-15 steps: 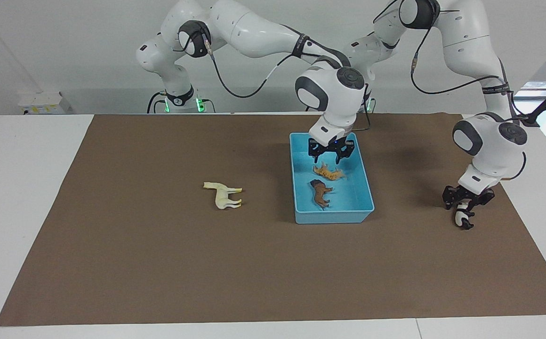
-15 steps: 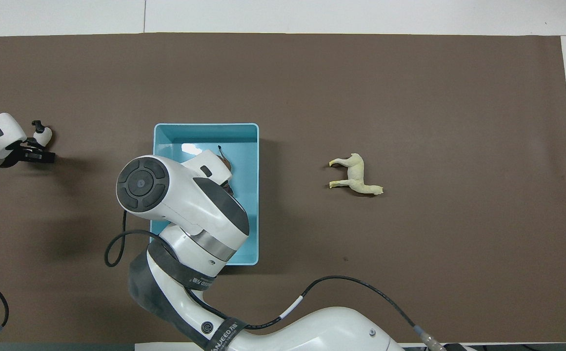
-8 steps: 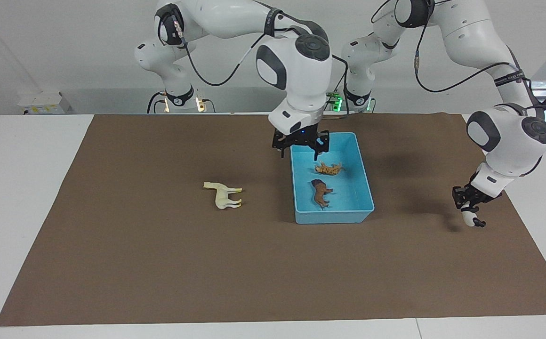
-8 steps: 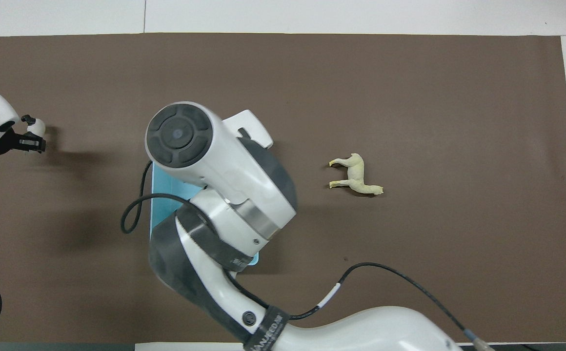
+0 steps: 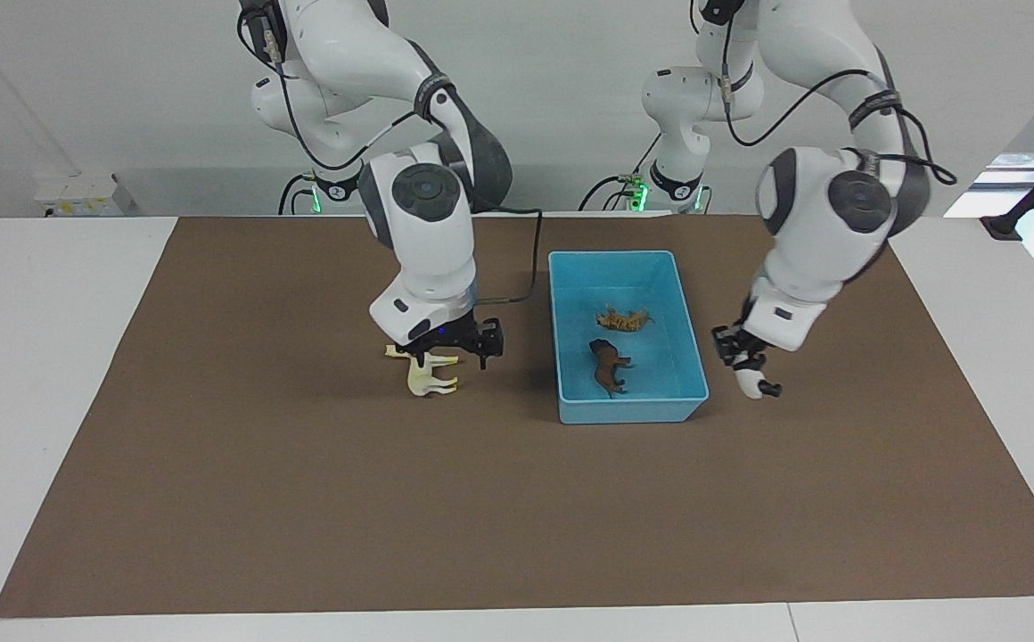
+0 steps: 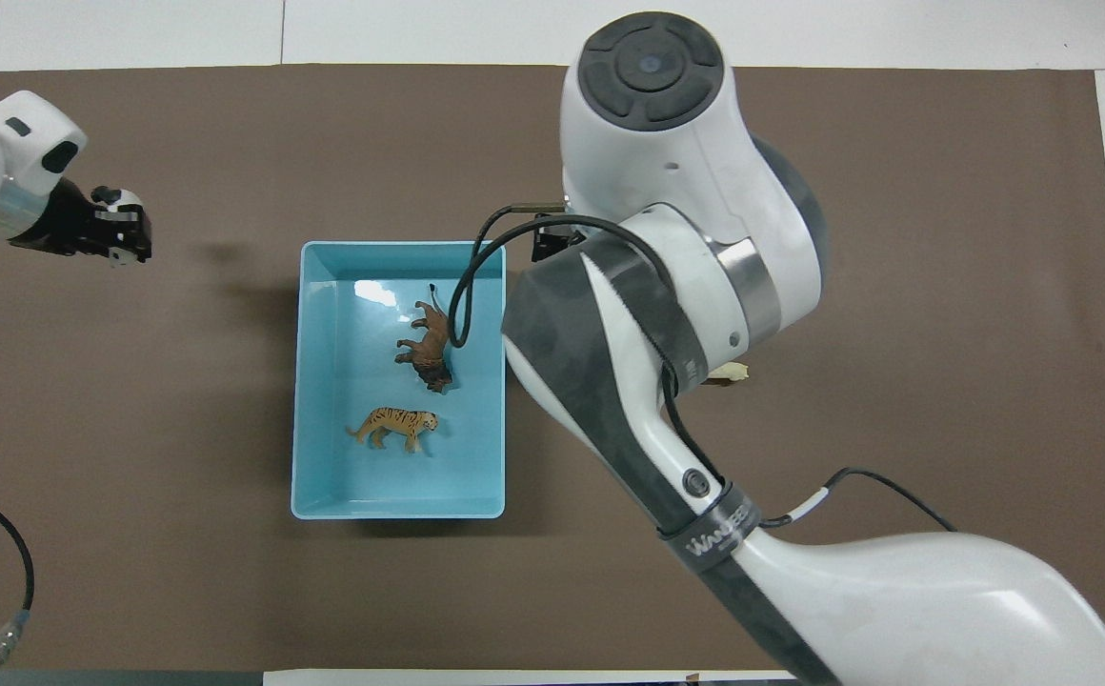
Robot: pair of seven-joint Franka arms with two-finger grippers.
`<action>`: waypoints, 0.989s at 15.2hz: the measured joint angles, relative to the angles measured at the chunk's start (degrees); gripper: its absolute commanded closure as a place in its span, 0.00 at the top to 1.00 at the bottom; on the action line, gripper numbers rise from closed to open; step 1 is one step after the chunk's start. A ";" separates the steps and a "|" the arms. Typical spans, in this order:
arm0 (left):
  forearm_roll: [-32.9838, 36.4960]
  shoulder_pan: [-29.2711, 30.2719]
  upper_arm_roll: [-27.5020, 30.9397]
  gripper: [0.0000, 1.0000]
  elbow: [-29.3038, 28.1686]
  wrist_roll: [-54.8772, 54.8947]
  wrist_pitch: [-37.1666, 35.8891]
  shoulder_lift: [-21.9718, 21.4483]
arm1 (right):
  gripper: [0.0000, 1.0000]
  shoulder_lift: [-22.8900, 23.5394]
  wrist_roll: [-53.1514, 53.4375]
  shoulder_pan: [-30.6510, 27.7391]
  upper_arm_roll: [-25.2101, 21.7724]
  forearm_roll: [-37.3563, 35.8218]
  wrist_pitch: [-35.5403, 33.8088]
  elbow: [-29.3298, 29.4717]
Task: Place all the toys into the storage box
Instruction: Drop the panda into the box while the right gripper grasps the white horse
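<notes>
The light blue storage box (image 5: 628,410) lies on the brown mat, also in the overhead view (image 6: 400,250). The orange tiger (image 5: 621,319) (image 6: 392,426) and the brown lion (image 5: 607,366) (image 6: 429,348) lie in it. The cream horse (image 5: 429,372) lies on its side on the mat, toward the right arm's end from the box. My right gripper (image 5: 444,350) is open high above the mat, near the horse; from overhead the arm hides all but the horse's tip (image 6: 733,372). My left gripper (image 5: 742,359) (image 6: 129,233) is shut on the panda (image 5: 752,385) (image 6: 118,199), in the air beside the box.
The brown mat (image 5: 303,499) covers most of the white table (image 5: 45,294). The right arm's cable (image 6: 462,286) hangs over the box's edge in the overhead view.
My right gripper has left the box and swung over to the horse, high above the mat. My left gripper has carried the panda from the mat's end to beside the box.
</notes>
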 measured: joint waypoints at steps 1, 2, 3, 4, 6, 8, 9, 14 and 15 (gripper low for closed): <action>0.02 -2.92 0.00 1.00 -1.29 -2.43 0.00 -0.38 | 1.00 -1.42 -1.45 -0.43 0.00 -0.02 5.58 -6.30; 0.03 -4.43 0.02 1.00 -2.64 -3.32 0.00 -0.74 | 1.00 -2.70 -2.63 -0.84 0.01 -0.04 9.51 -11.57; 0.03 -4.80 0.05 1.00 -3.69 -3.41 0.01 -1.01 | 1.00 -3.73 -3.43 -1.14 0.01 -0.07 12.11 -15.52; 0.03 -4.65 0.31 1.00 -4.13 -3.38 0.01 -1.26 | 1.00 -4.43 -3.77 -1.26 0.01 -0.07 13.75 -18.10; 0.03 -4.20 1.23 1.00 -4.12 -3.16 -0.16 -2.62 | 1.00 -4.93 -3.84 -1.26 0.11 -0.09 17.36 -21.34; 0.02 -3.35 1.65 1.00 -3.41 -3.09 -1.40 -5.78 | 1.00 -4.90 -3.84 -1.22 0.37 -0.10 21.57 -23.97; 0.02 -2.73 1.86 1.00 -2.24 -3.09 -3.06 -7.60 | 1.00 -4.89 -3.84 -1.20 0.47 -0.10 23.33 -24.89; 0.13 -0.87 2.02 1.00 3.61 5.54 -18.71 -13.63 | 0.28 -4.83 -3.85 -1.09 0.69 -0.17 29.89 -29.01; 0.29 -0.17 2.35 1.00 3.65 8.98 -20.08 -14.52 | 0.28 -4.96 -3.85 -0.99 0.76 -0.17 30.01 -29.04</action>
